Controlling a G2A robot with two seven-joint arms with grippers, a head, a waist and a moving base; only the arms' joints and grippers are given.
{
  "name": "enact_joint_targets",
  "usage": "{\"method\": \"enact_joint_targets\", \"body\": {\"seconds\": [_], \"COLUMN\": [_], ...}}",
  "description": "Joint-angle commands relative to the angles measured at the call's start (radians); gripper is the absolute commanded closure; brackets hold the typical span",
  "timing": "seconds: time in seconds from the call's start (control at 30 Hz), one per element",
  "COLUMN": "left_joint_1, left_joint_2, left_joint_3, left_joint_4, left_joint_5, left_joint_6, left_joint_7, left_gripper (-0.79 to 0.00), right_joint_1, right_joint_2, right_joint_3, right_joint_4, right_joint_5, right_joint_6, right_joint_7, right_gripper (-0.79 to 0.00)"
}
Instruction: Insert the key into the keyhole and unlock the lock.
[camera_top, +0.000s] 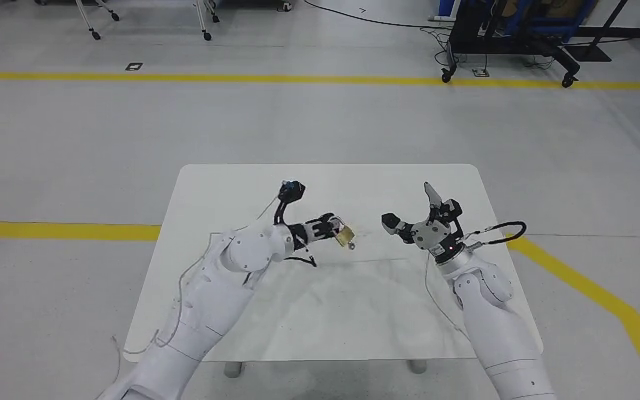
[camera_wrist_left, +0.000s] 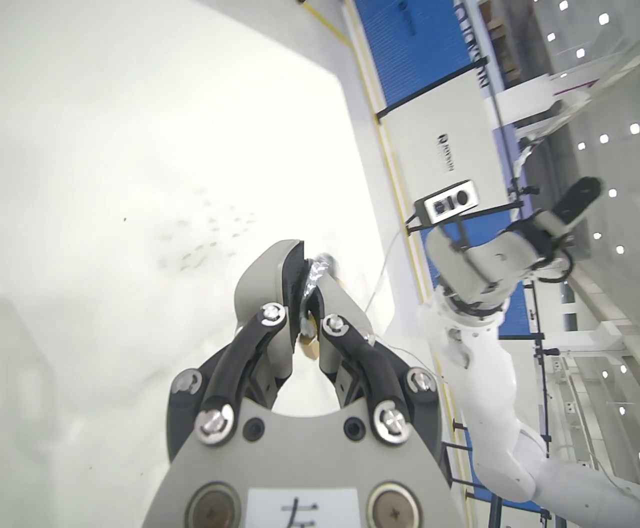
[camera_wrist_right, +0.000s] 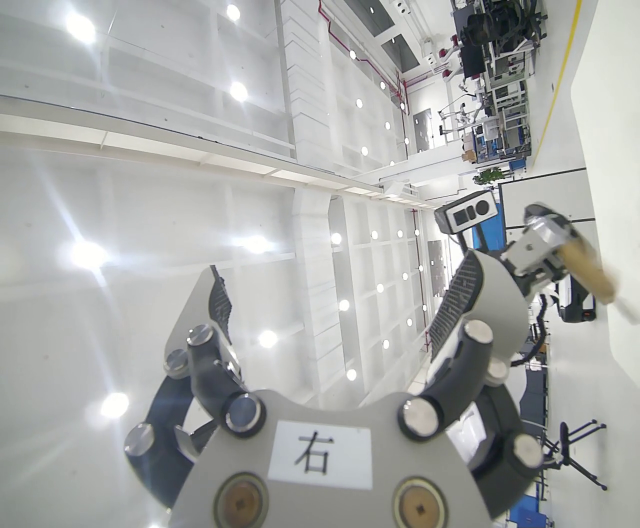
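My left gripper (camera_top: 335, 230) is shut on a small brass padlock (camera_top: 344, 236), held above the middle of the white table (camera_top: 240, 200). In the left wrist view the brass body (camera_wrist_left: 310, 347) sits between the closed fingers (camera_wrist_left: 280, 290), and a silvery metal part (camera_wrist_left: 318, 266) sticks out past the tips. I cannot make out the key clearly. My right gripper (camera_top: 412, 208) stands wide open to the right of the lock, with nothing in it. In the right wrist view it (camera_wrist_right: 342, 280) points up at the ceiling, with the lock (camera_wrist_right: 590, 272) off to one side.
The tabletop carries no other objects; faint scuff marks (camera_wrist_left: 215, 235) show on it. A thin cable (camera_top: 500, 232) loops from the right wrist. Yellow floor lines (camera_top: 300, 77) and wheeled stands (camera_top: 510, 50) lie beyond the far edge.
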Motion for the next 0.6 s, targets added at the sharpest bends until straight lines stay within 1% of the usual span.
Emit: {"method": "enact_joint_targets", "body": {"seconds": [0.0,0.17,0.27,0.33,0.4,0.43,0.47,0.53,0.57], "left_joint_1": [-0.013,-0.055,-0.072,-0.081,-0.099,-0.107,-0.115,-0.136,-0.145], "left_joint_2": [-0.008,-0.033,-0.050,-0.060,-0.069,-0.074,-0.079,-0.089,-0.094], "left_joint_3": [0.016,0.069,0.096,0.111,0.132,0.140,0.148,0.164,0.169], "left_joint_4": [0.028,0.102,0.131,0.145,0.169,0.181,0.194,0.222,0.234], "left_joint_5": [-0.020,-0.059,-0.072,-0.094,-0.089,-0.090,-0.097,-0.090,-0.090], "left_joint_6": [0.069,0.210,0.232,0.201,0.174,0.169,0.167,0.177,0.183], "left_joint_7": [0.004,-0.003,0.041,0.062,0.066,0.072,0.073,0.082,0.095], "left_gripper": [0.000,0.000,0.000,0.000,-0.246,-0.314,-0.357,-0.379,-0.403], "right_joint_1": [0.000,0.000,0.000,0.000,0.000,0.000,0.000,0.000,0.000], "right_joint_2": [0.000,0.000,0.000,0.000,0.000,0.000,0.000,0.000,0.000], "right_joint_3": [0.000,0.000,0.000,0.000,0.000,0.000,0.000,0.000,0.000], "right_joint_4": [0.000,0.000,0.000,0.000,0.000,0.000,0.000,0.000,0.000], "right_joint_5": [0.000,0.000,0.000,0.000,0.000,0.000,0.000,0.000,0.000], "right_joint_6": [0.000,0.000,0.000,0.000,0.000,0.000,0.000,0.000,0.000], "right_joint_7": [0.000,0.000,0.000,0.000,0.000,0.000,0.000,0.000,0.000], "right_gripper": [-0.785,-0.785,-0.785,-0.785,-0.785,-0.785,-0.785,-0.785,-0.785]}}
